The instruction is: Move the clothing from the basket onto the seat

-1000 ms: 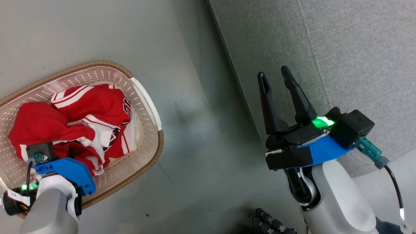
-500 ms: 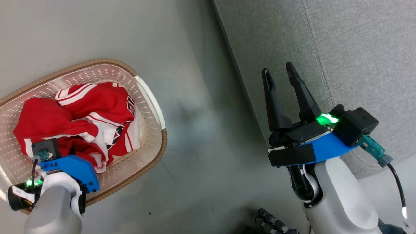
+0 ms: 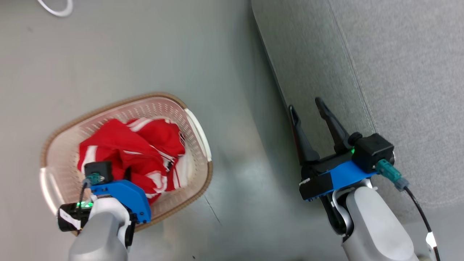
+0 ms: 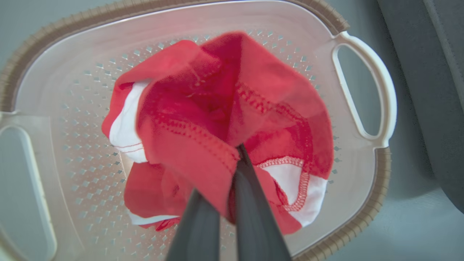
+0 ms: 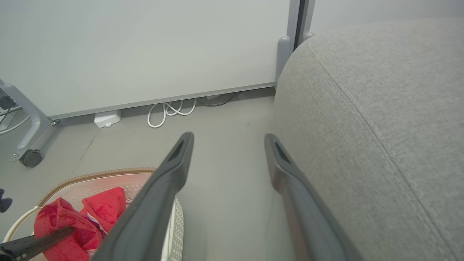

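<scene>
Red soft clothing (image 4: 217, 119) with white edging, bunched in the cream perforated plastic basket (image 4: 65, 90), is now pinched by the just-closed left gripper (image 4: 236, 150), so lifting toward the light-grey upholstered seat (image 3: 398, 72) can begin; right gripper (image 3: 305, 103) stays spread.

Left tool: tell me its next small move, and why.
Probably a lift straight up. The left tool is shut on a fold of the red garment, which sits bunched inside the basket. Raising it should bring the garment out before any swing to the right toward the seat.
</scene>
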